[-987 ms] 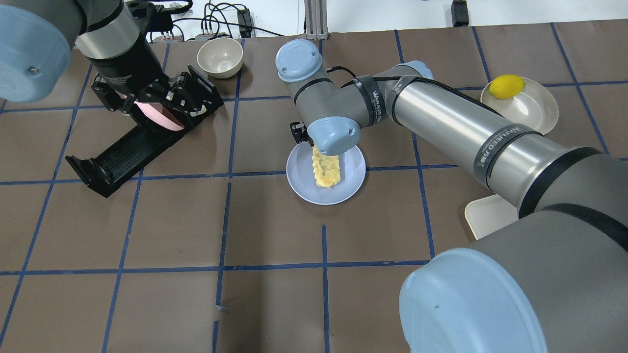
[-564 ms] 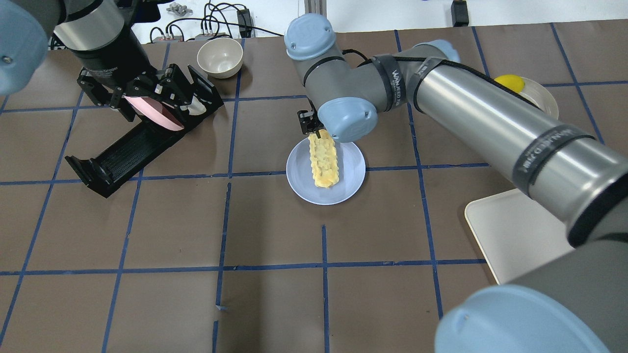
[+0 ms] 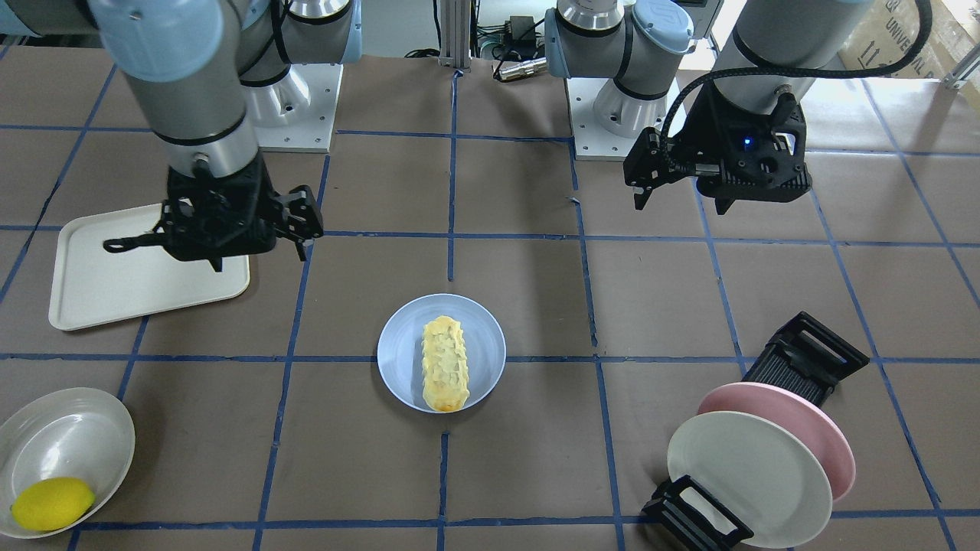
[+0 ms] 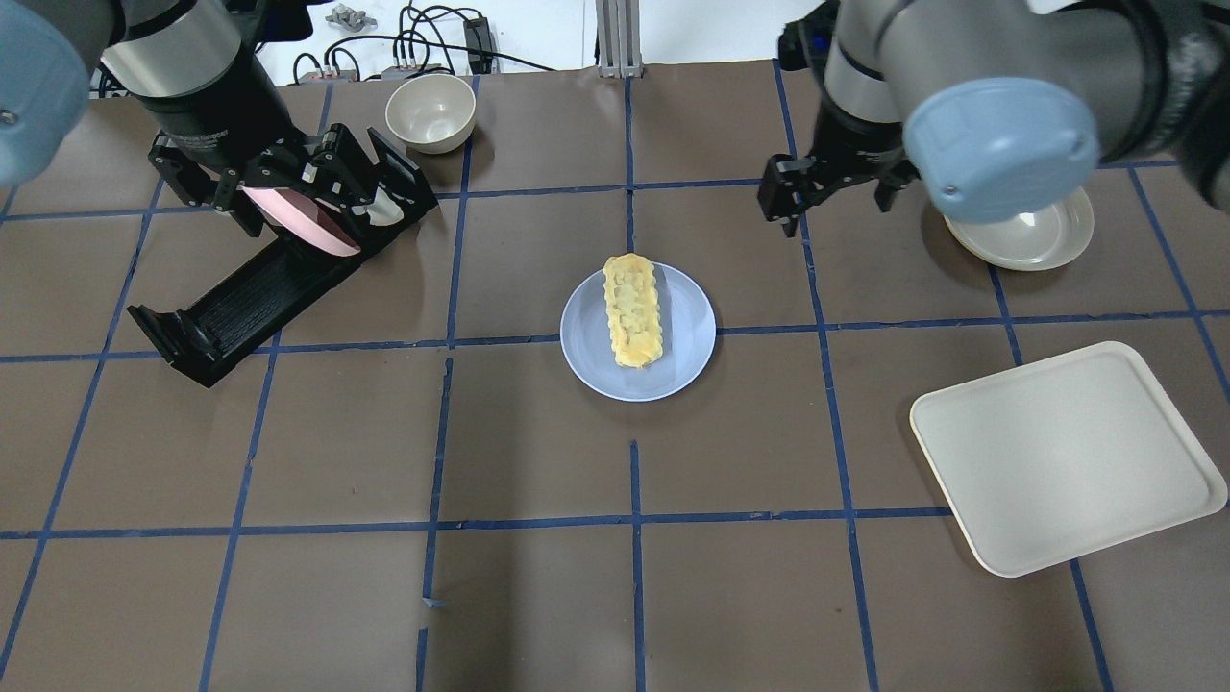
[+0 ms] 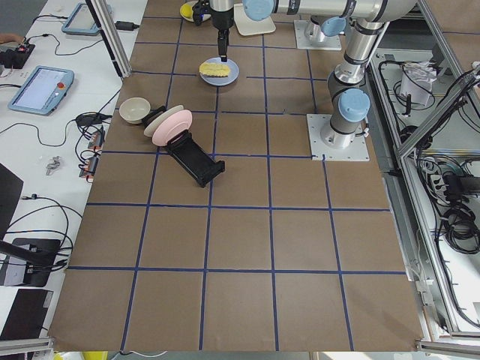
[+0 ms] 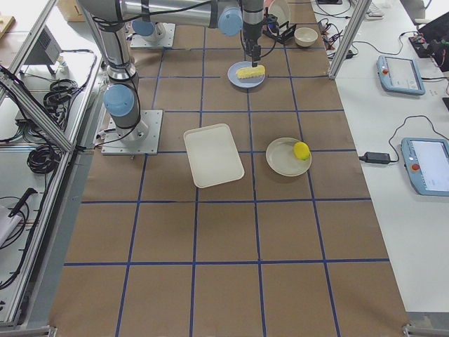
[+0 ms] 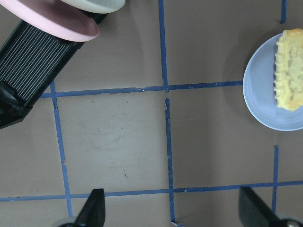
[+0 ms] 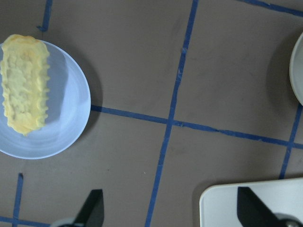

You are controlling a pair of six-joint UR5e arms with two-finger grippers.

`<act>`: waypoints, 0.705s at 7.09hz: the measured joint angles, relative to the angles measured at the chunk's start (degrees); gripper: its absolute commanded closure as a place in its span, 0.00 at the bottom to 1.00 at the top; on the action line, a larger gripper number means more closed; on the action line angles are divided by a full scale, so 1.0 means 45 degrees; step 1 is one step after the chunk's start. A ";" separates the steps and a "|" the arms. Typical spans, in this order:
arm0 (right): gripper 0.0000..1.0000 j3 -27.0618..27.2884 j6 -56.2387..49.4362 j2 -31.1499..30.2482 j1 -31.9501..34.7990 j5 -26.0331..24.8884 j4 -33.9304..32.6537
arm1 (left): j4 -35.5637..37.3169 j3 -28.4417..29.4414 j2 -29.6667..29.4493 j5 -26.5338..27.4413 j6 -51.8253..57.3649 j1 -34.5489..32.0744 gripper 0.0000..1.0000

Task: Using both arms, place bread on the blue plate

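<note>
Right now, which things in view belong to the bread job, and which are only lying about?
Job: bread, blue plate, left gripper, right gripper, both open.
Lying about: lemon on cream plate, tray, bowl, pink plate and white plate in black rack.

1. I see the table [image 4: 538, 596] covered in brown sheeting, ruled into squares by blue tape lines [image 4: 634, 524].
2. In the left side view, a white bench [image 5: 45, 150] runs along the table, carrying 2 blue-edged tablets [image 5: 41, 88] and loose black cables [image 5: 45, 199].
3. In the right side view, the same white bench [image 6: 414, 232] holds the same 2 tablets, one near [image 6: 426, 165] and one far [image 6: 400, 74].
4. An aluminium post [image 6: 349, 38] slants up beside that bench.
5. The light is even and the shadows are soft.
</note>
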 measured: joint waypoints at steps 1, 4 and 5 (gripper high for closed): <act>0.00 0.0782 -0.0387 -0.0713 -0.0628 0.0368 0.0036 | 0.0001 0.0001 -0.0003 0.0000 -0.0004 -0.0001 0.00; 0.00 0.1584 -0.0611 -0.1733 -0.0896 0.0692 -0.0086 | -0.0008 -0.0008 -0.0008 0.0001 -0.0019 -0.0001 0.00; 0.00 0.1425 -0.0572 -0.1796 -0.0881 0.0616 -0.0044 | -0.0011 -0.0013 -0.0009 0.0001 -0.0020 -0.0002 0.00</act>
